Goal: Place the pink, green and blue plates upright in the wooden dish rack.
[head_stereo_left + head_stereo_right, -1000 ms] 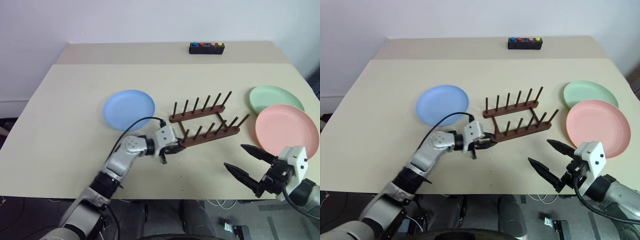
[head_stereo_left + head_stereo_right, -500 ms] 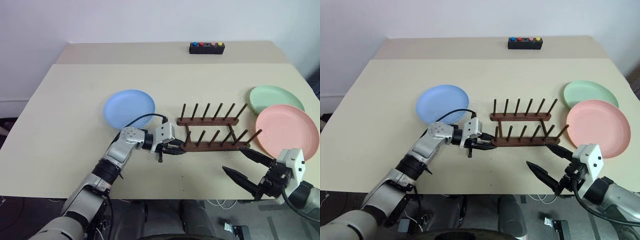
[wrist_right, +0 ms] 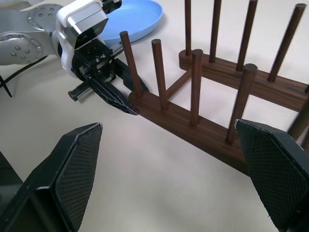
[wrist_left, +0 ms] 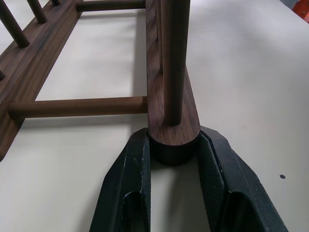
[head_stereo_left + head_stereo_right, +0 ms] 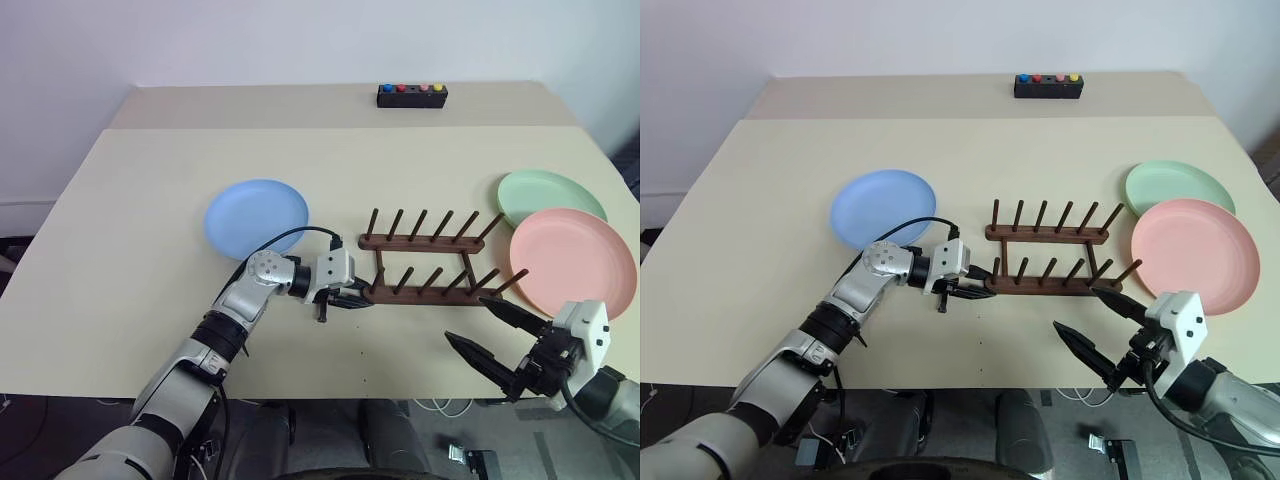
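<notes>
The wooden dish rack (image 5: 430, 294) lies flat on the table's middle, pegs upright and bare, its rails running left to right. My left gripper (image 5: 352, 297) is shut on the rounded left end of the near rail (image 4: 173, 130), one finger (image 4: 126, 179) on each side. The blue plate (image 5: 256, 217) lies flat to the rack's left, behind my left arm. At the right lie the green plate (image 5: 550, 196) and, nearer, the pink plate (image 5: 572, 260). My right gripper (image 5: 466, 320) hovers open at the front right, pointing at the rack's right end.
A small black box with coloured buttons (image 5: 411, 95) sits at the table's far edge. The beige table (image 5: 140, 250) has bare room at the left and along the front. A step in the tabletop runs across the back.
With my left gripper holding its near rail end, the rack swung from askew to parallel with the table's front edge and slid a little to the right. My right gripper stayed put.
</notes>
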Controlling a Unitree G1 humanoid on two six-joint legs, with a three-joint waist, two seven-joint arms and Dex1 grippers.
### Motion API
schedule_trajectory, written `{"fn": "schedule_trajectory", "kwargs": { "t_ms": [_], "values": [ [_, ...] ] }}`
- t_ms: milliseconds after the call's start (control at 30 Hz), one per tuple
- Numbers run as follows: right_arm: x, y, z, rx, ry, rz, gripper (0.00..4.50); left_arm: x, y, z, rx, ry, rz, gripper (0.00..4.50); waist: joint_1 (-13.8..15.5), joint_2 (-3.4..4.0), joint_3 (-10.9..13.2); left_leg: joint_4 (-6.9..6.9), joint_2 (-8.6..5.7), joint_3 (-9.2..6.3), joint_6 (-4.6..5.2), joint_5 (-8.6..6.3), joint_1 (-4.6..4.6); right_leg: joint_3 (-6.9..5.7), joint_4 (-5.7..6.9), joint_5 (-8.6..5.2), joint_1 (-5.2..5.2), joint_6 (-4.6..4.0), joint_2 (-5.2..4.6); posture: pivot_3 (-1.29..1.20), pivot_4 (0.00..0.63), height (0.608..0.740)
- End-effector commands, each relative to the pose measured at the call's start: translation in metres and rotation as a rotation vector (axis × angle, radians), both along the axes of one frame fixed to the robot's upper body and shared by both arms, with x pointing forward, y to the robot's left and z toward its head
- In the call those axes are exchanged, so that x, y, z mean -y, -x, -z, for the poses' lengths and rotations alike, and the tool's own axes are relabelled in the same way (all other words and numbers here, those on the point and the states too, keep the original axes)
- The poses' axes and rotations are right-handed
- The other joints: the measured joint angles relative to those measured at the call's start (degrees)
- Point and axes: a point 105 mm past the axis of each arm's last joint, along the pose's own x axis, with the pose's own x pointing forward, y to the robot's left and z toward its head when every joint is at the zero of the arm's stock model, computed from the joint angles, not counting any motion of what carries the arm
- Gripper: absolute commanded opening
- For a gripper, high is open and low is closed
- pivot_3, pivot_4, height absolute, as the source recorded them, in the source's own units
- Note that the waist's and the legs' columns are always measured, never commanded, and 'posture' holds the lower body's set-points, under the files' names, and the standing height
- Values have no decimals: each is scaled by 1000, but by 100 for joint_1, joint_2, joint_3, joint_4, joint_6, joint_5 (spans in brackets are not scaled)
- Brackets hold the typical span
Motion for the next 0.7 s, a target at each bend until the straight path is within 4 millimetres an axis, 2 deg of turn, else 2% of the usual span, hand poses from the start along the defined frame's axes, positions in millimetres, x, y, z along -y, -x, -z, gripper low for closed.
{"fn": "schedule_trajectory", "kwargs": {
  "t_ms": [33,100,167,233,333,367,500,600,700],
  "values": [
    [-2,-2,-5,33,15,-13,4500,0,4,4,8,-19,9,849,0,0,0,0,0,0,0,0,0,0,0,0,0,0,0,0,150,740],
    [-1,-3,-5,34,16,-16,4500,0,4,5,2,-17,3,849,0,1,0,0,0,0,0,0,0,0,0,0,0,0,0,0,150,740],
    [-1,-3,-5,34,16,-18,4500,0,4,5,1,-15,-4,1835,-1,1,0,0,0,0,0,0,0,0,0,0,0,0,0,0,150,740],
    [-1,-3,-5,33,18,-19,4500,-1,4,5,4,-16,-12,2616,1,1,-1,0,0,-1,0,0,0,0,0,0,0,0,0,0,150,740],
    [1,-2,-5,29,24,-14,4500,-2,3,4,4,-8,-20,4112,0,1,-1,0,0,0,0,0,0,0,0,0,1,0,0,0,150,740],
    [2,-2,-4,27,26,-11,4500,-2,3,3,3,-3,-24,4452,0,1,-1,0,0,-1,0,0,0,0,0,0,1,0,0,0,150,740],
    [11,3,-2,0,47,26,4500,-15,6,-3,-35,19,-40,4452,-2,2,-1,-2,0,-1,0,0,1,0,1,0,0,1,0,0,150,740],
    [20,7,10,-61,102,61,3664,-31,14,-8,-83,46,-53,4500,-26,3,-2,-6,1,-1,0,0,3,1,2,0,-2,0,0,0,150,740],
    [37,4,28,-123,201,142,2230,-44,29,-9,-118,41,-42,3240,-28,6,-3,-9,2,1,0,0,4,2,3,-1,-4,-2,1,0,150,740]
  ]
}}
